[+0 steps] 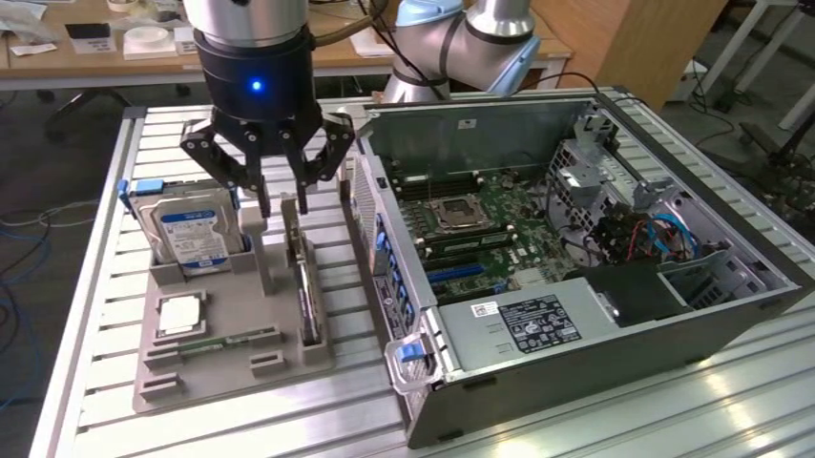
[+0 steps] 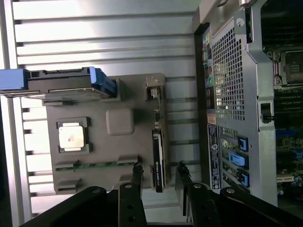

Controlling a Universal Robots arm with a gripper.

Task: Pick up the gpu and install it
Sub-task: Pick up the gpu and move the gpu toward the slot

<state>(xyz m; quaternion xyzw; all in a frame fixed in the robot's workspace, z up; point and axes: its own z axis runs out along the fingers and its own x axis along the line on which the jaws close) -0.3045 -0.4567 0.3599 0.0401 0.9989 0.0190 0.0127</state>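
Fingers [image 2: 137, 177]: spread apart, gripping nothing.
Gripper [image 1: 282, 194]: hung above the tray [image 1: 204, 382].
Gpu [image 1: 307, 286]: stood on edge in the tray, beneath the gap between fingers.

From my desk: ext. cam sits high & off to one side, looking down at an angle over the whole table [image 1: 95, 286], tray [image 1: 217, 382] & open PC case [image 1: 574, 382], while wrist cam looks straight down past the gripper [image 2: 159, 166], much closer, both sharing the tray & the case's rear panel.
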